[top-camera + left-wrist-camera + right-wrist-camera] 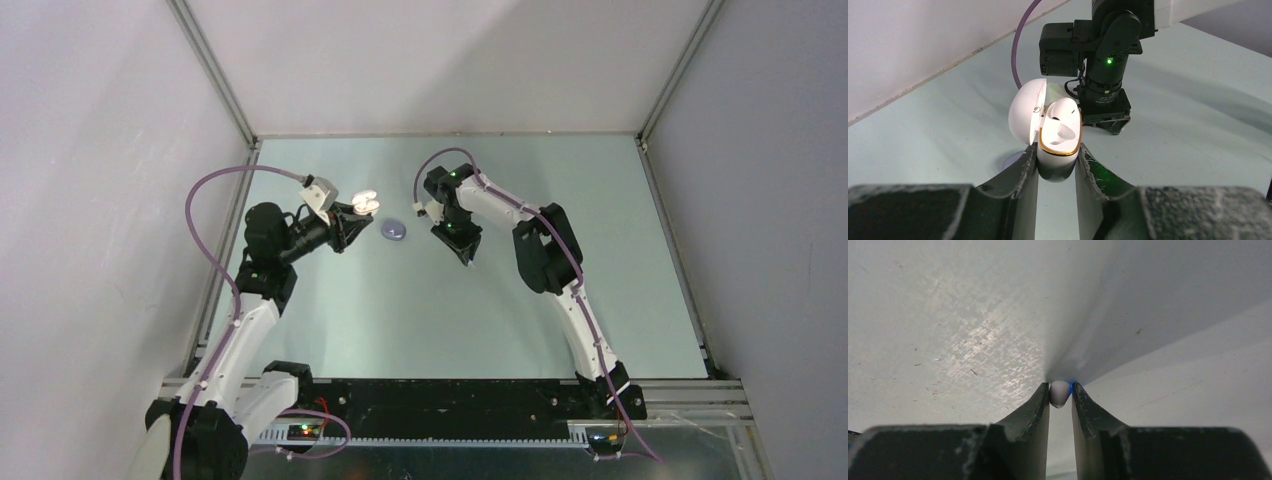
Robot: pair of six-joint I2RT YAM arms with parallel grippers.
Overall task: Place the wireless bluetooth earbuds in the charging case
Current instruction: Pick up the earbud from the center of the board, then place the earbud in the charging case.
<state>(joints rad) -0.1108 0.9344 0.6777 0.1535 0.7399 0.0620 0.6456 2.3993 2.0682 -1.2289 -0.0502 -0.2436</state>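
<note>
My left gripper [360, 208] is shut on the white charging case [368, 199] and holds it above the table. In the left wrist view the case [1059, 150] has a gold rim and stands upright between my fingers, its lid [1025, 112] swung open to the left. A white earbud [1064, 106] seems to sit in its far well. My right gripper [467, 256] points down close to the table and is shut on a small white earbud [1059, 392], pinched at the fingertips. The purple earbuds cannot be made out as such.
A pale purple rounded object [394, 230] lies on the table between the two grippers; it also shows behind my left finger [1010, 161]. The right arm's wrist [1103, 75] stands just beyond the case. Metal frame posts and grey walls edge the table.
</note>
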